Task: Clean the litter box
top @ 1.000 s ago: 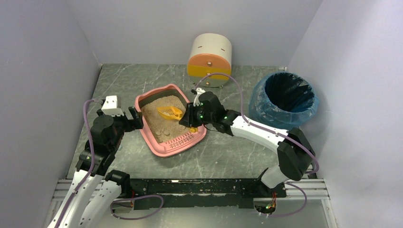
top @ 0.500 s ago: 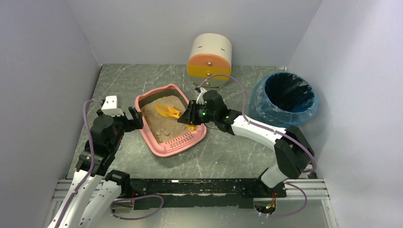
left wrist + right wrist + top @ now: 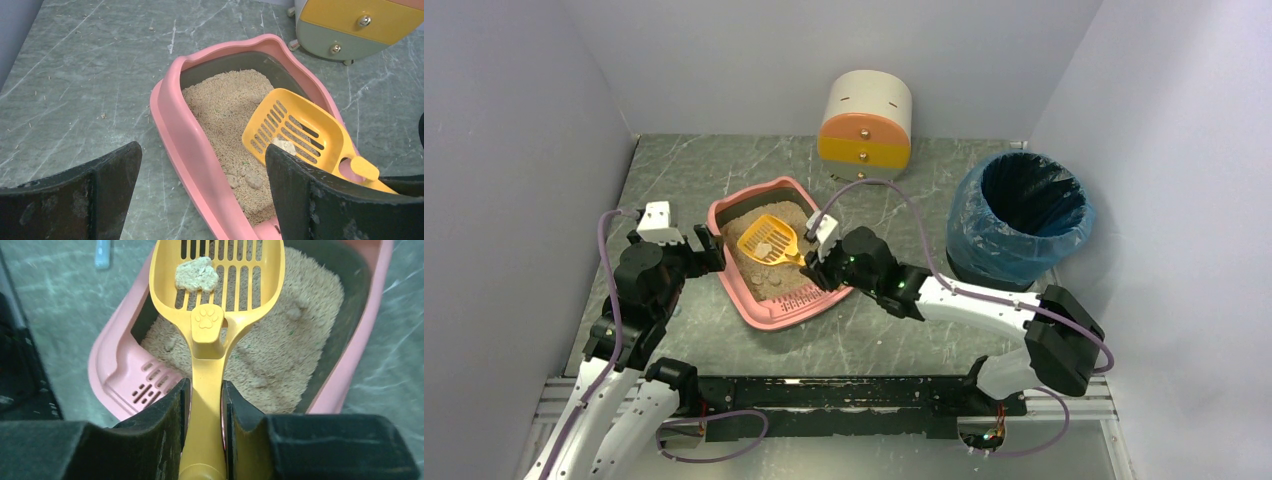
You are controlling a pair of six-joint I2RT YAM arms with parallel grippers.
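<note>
The right gripper [image 3: 205,395] is pinching the yellow scoop [image 3: 207,365] by its handle, holding it level over the litter box [image 3: 182,135] (sitting mid-table) so the clump [image 3: 195,274] is not sliding off. The left gripper [image 3: 202,160], spread wide, is hovering beside its rim, likely to brace it.

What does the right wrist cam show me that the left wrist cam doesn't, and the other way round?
Right wrist only: the grip itself, the right gripper shut on the scoop handle, the handle's paw print, and the slotted ledge of the litter box. Left wrist only: the drawer unit, and the left gripper plainly open by the box's rim. Both: the litter box, the scoop over the litter, one clump on it.
</note>
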